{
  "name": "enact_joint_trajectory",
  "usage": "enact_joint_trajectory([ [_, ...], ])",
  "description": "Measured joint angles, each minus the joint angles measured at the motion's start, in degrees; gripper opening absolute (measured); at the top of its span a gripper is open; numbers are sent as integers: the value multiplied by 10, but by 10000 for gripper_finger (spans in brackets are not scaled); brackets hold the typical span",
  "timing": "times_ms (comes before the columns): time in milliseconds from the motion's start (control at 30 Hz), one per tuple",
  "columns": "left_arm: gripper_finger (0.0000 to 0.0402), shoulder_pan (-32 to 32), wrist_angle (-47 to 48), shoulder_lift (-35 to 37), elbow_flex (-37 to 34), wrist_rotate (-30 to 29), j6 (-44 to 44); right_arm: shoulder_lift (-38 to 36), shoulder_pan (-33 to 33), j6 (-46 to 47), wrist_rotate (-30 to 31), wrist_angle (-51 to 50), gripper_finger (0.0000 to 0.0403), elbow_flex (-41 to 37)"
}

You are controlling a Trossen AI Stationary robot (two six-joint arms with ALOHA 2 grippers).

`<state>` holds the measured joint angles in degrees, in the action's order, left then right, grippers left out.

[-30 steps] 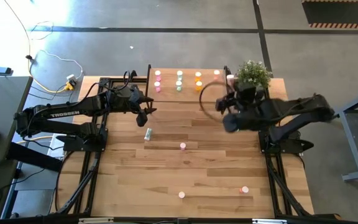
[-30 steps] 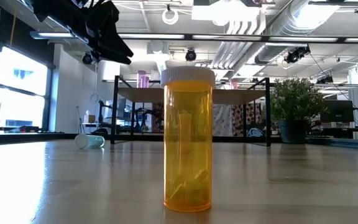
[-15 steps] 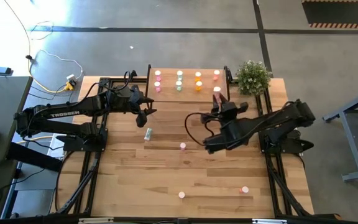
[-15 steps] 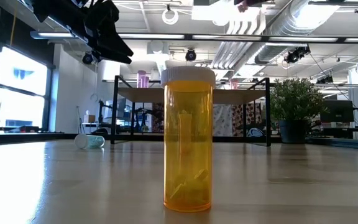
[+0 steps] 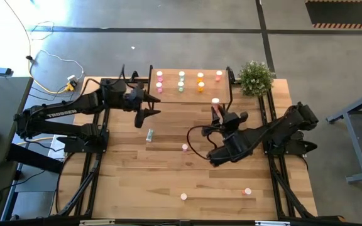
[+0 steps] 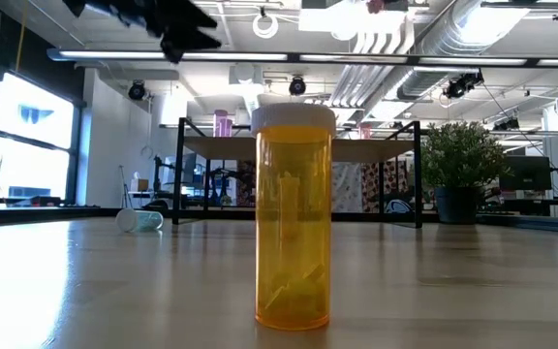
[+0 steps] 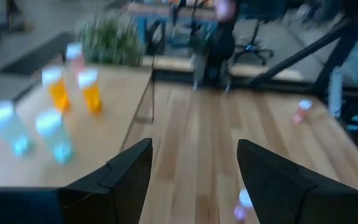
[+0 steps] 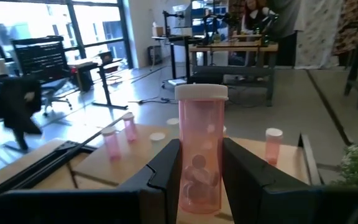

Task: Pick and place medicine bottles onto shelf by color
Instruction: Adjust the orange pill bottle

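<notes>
My right gripper (image 8: 201,163) is shut on a pink medicine bottle (image 8: 201,134) with a white cap. It holds the bottle above the table (image 5: 168,169), just in front of the shelf (image 5: 190,85). The shelf is a light-wood board on black legs at the far edge, with several pink, pale green and orange bottles standing on it. My left gripper (image 7: 194,180) hangs open and empty, raised off the table near the shelf's left end (image 5: 146,112). A pale green bottle (image 5: 149,134) lies on its side on the table. My right gripper pinches the lower half of the pink bottle's body (image 8: 199,183) between its two fingers, one on each side. The fingers (image 8: 166,168) come in about level from the table's near right. The bottle stands upright, cap up, lifted clear of the table.
A potted plant (image 5: 255,76) stands at the shelf's right end. Loose bottles stand on the table: a pink one (image 5: 185,147), one near the front edge (image 5: 183,196) and a reddish one (image 5: 247,191). An orange bottle (image 6: 294,218) stands close to the low camera.
My right gripper has carried the pink bottle from beside the plant toward the table's left and near edge, and has sunk lower; the bottle stays upright. My left gripper has risen and tipped its fingers upward, still open.
</notes>
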<state>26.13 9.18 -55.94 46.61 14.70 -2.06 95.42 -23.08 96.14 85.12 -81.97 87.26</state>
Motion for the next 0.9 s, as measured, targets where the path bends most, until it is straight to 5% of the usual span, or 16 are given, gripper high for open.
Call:
enact_joint_trajectory([
  [200, 225, 0, 5, -8, 70, 8, -4, 0, -26, -1, 11, 5, 88, 0],
  [400, 225, -1, 8, -42, 139, 75, 58, 0, -34, -8, 26, 27, 88, 0],
  [900, 225, -36, 3, -149, 214, 67, 90, -12, -28, -15, 49, 156, 88, 0],
])
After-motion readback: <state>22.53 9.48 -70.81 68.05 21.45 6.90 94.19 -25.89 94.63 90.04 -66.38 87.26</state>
